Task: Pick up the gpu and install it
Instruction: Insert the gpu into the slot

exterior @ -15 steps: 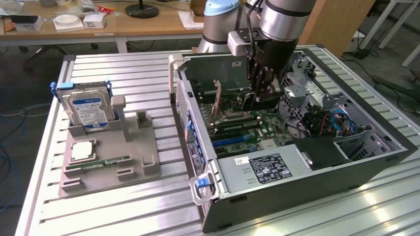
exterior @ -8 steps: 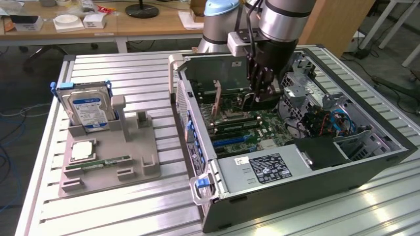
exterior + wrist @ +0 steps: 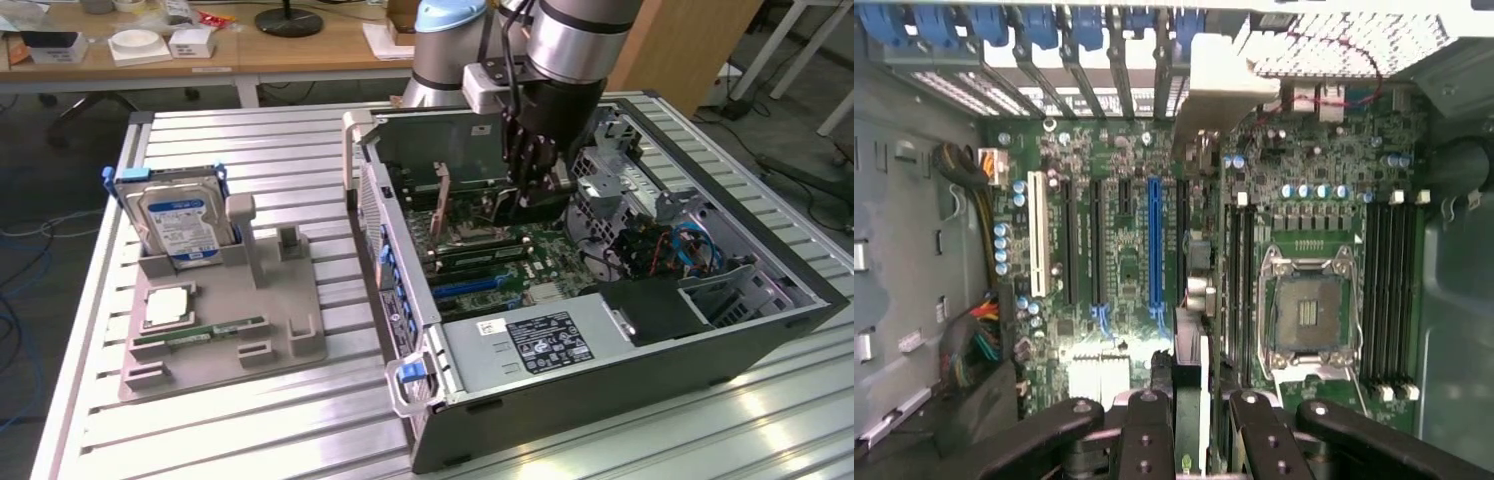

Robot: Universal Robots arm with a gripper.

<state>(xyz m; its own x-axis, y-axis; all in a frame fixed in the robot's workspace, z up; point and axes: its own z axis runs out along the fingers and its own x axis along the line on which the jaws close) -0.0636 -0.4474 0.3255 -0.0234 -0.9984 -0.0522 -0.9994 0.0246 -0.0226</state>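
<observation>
The gpu [image 3: 1190, 352] shows edge-on in the wrist view as a thin dark card between my fingers, and its silvery bracket [image 3: 1206, 98] points toward the case's rear slot covers. My gripper [image 3: 1194, 405] is shut on the card. It hangs just above the motherboard [image 3: 1124, 260], beside the long blue slot [image 3: 1154, 250] and over the dark slot next to it. In the exterior view my gripper [image 3: 537, 192] reaches down into the open computer case [image 3: 627, 350], near its back wall.
The CPU socket [image 3: 1306, 315] and memory slots [image 3: 1384, 300] lie beside the card. A power supply [image 3: 534, 342] and blue cables [image 3: 694, 250] crowd the case. On the exterior view's left, a grey holder [image 3: 274, 335] carries a hard drive [image 3: 180, 222], a memory stick [image 3: 214, 330] and a chip [image 3: 170, 305].
</observation>
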